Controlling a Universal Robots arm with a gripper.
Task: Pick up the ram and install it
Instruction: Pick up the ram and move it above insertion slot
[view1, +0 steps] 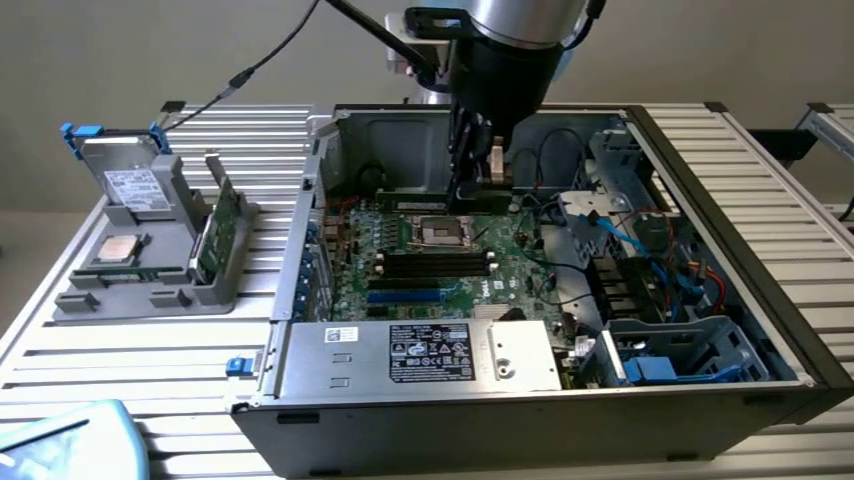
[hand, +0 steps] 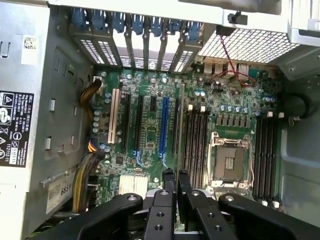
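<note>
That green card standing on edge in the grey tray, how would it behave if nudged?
Thin and flat, the green card is probably stiff and light. Leaning on edge in the grey tray, it might tip under a sideways nudge.

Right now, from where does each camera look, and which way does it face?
Exterior view: off the arm, above the open computer case, looking down into it; the arm and tool show.
Wrist view: on the wrist, facing straight onto the motherboard; the shut tool shows.
Both share the motherboard, its empty processor socket and the tool.

Matt blk gripper (hand: 176, 175), bare grey metal case (view1: 400, 135), ribbed metal table (view1: 134, 360)
</note>
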